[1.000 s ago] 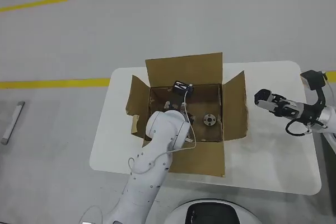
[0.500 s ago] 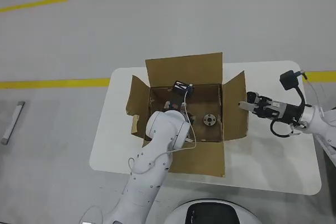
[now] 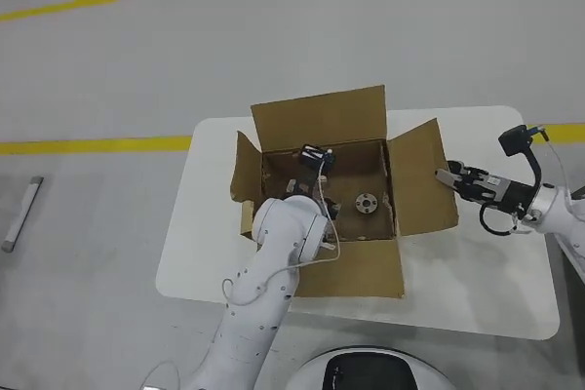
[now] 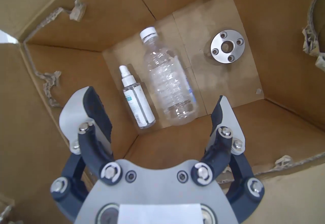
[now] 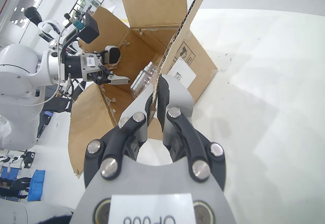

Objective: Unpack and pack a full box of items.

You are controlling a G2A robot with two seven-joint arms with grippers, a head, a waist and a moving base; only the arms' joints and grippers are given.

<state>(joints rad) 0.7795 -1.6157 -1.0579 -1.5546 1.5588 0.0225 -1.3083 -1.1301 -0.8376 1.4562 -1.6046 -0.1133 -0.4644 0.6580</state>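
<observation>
Fingers of the right gripper (image 5: 158, 90) are clamped on the edge of the cardboard box's (image 3: 322, 122) right flap (image 3: 421, 190). Left gripper (image 4: 155, 98) fingers spread wide, empty, over the box interior. On the box floor: water bottle (image 4: 170, 82) and spray bottle (image 4: 135, 100) lying side by side, metal flange (image 4: 227, 47) apart near a wall. Top view: left arm (image 3: 288, 234) hides both bottles. Right flap cuts off most of the water bottle in right wrist view. All four flaps splay outward; bare table (image 3: 468, 283) right of the box.
</observation>
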